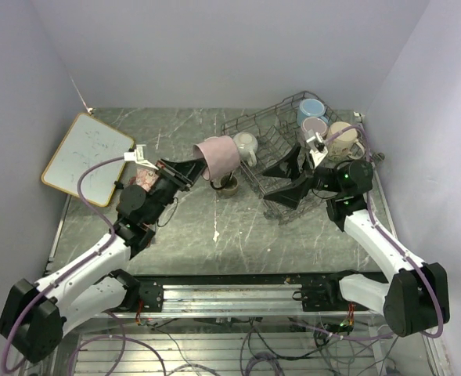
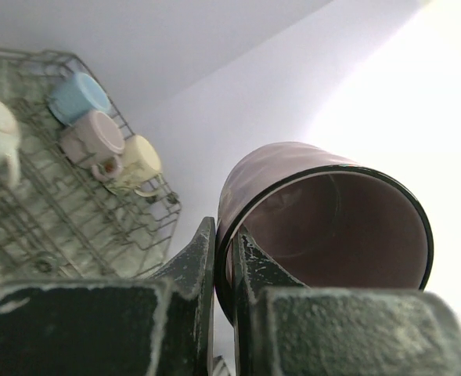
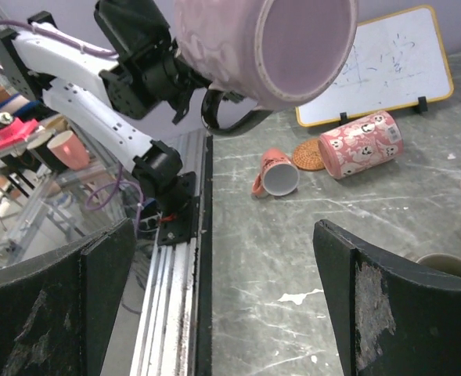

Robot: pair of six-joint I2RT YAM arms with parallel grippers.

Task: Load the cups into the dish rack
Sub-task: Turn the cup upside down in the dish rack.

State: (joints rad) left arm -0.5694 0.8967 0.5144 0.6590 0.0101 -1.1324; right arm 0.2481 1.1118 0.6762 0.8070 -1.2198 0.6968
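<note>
My left gripper (image 1: 196, 167) (image 2: 226, 270) is shut on the rim of a mauve cup (image 1: 218, 156) (image 2: 324, 223) (image 3: 261, 39), one finger inside and one outside, and holds it in the air left of the dish rack (image 1: 271, 125) (image 2: 81, 215). A light blue cup (image 1: 312, 110), a pink cup (image 1: 315, 128) and a cream cup (image 1: 344, 139) lie at the rack's far right, and a white cup (image 1: 246, 145) at its left end. My right gripper (image 1: 294, 177) (image 3: 222, 294) hangs open over the rack's near edge with nothing between its fingers.
A small olive cup (image 1: 228, 186) (image 3: 449, 266) stands on the table under the held one. A peach cup (image 3: 277, 174), a floral-printed cup (image 3: 363, 145) and a cork coaster (image 3: 310, 154) lie near the whiteboard (image 1: 87, 159) at the left.
</note>
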